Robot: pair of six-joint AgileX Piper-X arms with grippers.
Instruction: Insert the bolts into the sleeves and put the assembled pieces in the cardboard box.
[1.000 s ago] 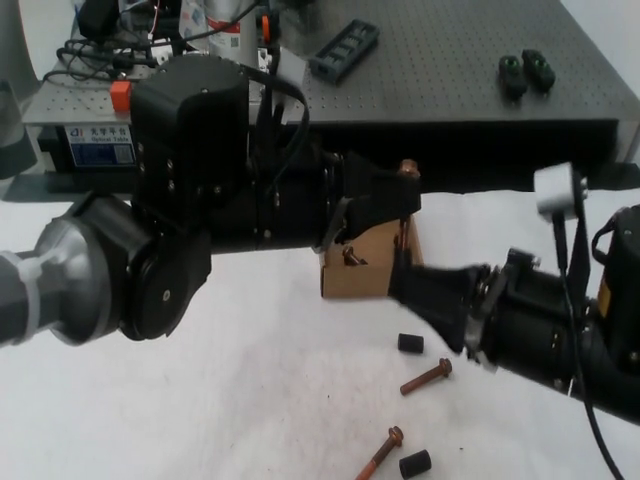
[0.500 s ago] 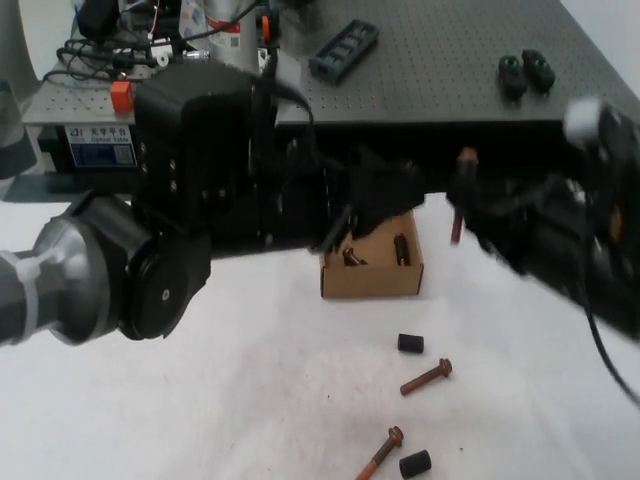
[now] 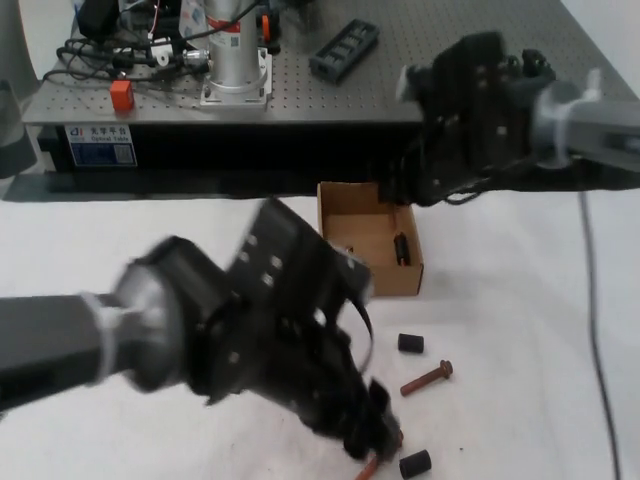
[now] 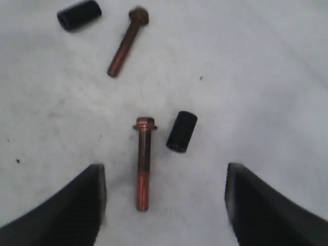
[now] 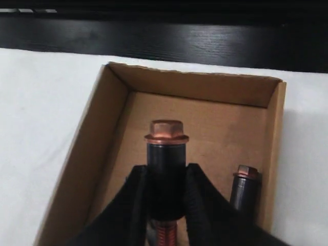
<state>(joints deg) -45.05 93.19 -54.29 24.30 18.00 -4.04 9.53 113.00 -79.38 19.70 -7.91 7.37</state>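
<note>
White cloth (image 3: pixel 520 350) covers the bench where the cardboard box (image 5: pixel 205 87) stands. Over the box's open top, the right gripper (image 5: pixel 165 184) has its fingers closed on an assembled piece (image 5: pixel 165 166), a black sleeve with a copper bolt through it. 1 second piece (image 5: pixel 245 192) rests inside the box beside a wall. In front of the box lie the nearer bolt (image 4: pixel 127 43) and nearer sleeve (image 4: pixel 78 14). Farther from the box, the left gripper (image 4: pixel 164 177) hangs spread wide and holding nothing over the farther bolt (image 4: pixel 143 164) and farther sleeve (image 4: pixel 182 131).

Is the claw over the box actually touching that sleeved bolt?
Touching. In the right wrist view the right gripper clamps the assembled piece by its black sleeve, a finger on each side, above the cardboard box.
</note>
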